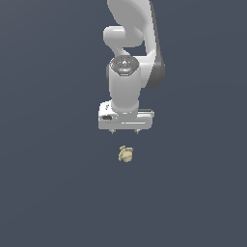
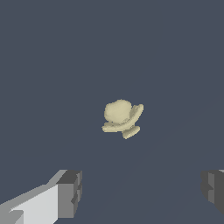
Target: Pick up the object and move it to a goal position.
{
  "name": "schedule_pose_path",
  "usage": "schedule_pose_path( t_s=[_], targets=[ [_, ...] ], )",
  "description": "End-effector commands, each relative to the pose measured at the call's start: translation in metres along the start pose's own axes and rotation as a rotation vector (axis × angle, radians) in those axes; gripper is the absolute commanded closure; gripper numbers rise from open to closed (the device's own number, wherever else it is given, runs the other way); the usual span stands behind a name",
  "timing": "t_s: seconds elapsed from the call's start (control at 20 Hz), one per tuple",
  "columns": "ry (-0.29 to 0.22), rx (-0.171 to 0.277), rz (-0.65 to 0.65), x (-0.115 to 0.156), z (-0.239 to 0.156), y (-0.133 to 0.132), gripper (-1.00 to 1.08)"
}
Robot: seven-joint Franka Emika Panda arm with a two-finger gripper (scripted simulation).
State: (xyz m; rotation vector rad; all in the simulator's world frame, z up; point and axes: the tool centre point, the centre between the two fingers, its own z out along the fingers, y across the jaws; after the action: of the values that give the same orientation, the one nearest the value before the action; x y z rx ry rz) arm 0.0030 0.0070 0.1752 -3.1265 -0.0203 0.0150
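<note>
Approach step, no grasp yet. Gripper (image 1: 125, 130) hangs above the table (image 1: 48, 193) with jaws spread wide and empty. The object (image 1: 126, 154) lies on the table apart from the fingertips (image 2: 70, 192), just below and between them in the exterior view. Next, I'd judge: centre over it, descend straight, close around the lump.

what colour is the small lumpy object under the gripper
Pale yellow-beige; the small lumpy roundish object shows best in the wrist view.

No text, label, brand, number or sign can be read in either view; the arm's marks are only small coloured dots, too small to tell.
</note>
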Motion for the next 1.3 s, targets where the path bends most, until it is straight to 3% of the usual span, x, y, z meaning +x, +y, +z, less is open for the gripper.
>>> schedule_pose_path(
  t_s=[0.0, 0.9, 1.25],
  targets=[
    [0.0, 0.0, 0.003, 0.001, 0.001, 0.0, -0.92],
    [0.01, -0.012, 0.176, 0.031, 0.076, -0.003, -0.92],
    [0.009, -0.014, 0.193, 0.033, 0.084, -0.004, -0.92]
  ],
)
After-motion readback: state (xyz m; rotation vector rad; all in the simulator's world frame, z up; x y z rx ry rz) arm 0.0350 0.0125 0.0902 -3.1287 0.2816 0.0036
